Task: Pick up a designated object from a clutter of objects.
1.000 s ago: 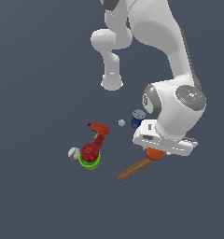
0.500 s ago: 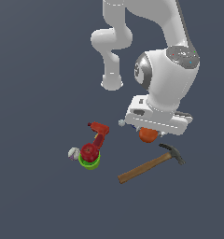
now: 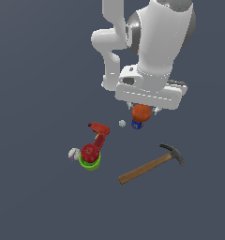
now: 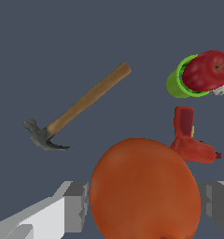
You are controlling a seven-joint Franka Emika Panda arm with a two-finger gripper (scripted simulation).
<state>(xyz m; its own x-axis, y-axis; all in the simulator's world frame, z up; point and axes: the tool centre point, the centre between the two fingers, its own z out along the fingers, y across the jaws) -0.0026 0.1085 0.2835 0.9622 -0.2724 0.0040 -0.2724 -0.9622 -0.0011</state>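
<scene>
My gripper (image 3: 142, 112) is shut on the orange ball (image 3: 141, 113) and holds it well above the floor. In the wrist view the orange ball (image 4: 144, 189) fills the space between my two grey fingers (image 4: 76, 205). The blue can (image 3: 136, 124) is mostly hidden behind the ball in the exterior view. The rest of the clutter lies below: the wooden-handled hammer (image 3: 149, 165), the red power drill (image 3: 100, 133), the red apple (image 3: 90, 152) in the green bowl (image 3: 90, 164), and a tiny white ball (image 3: 122, 123).
A second pale ball (image 3: 74, 154) lies beside the green bowl. The wrist view shows the hammer (image 4: 81, 106), the drill (image 4: 191, 140), the apple (image 4: 206, 71) and the bowl (image 4: 178, 84) on the dark grey floor. The white arm base (image 3: 112, 56) stands behind.
The arm has risen with the orange ball in its gripper, lifting it clear of the hammer and the floor. The clutter has not moved.
</scene>
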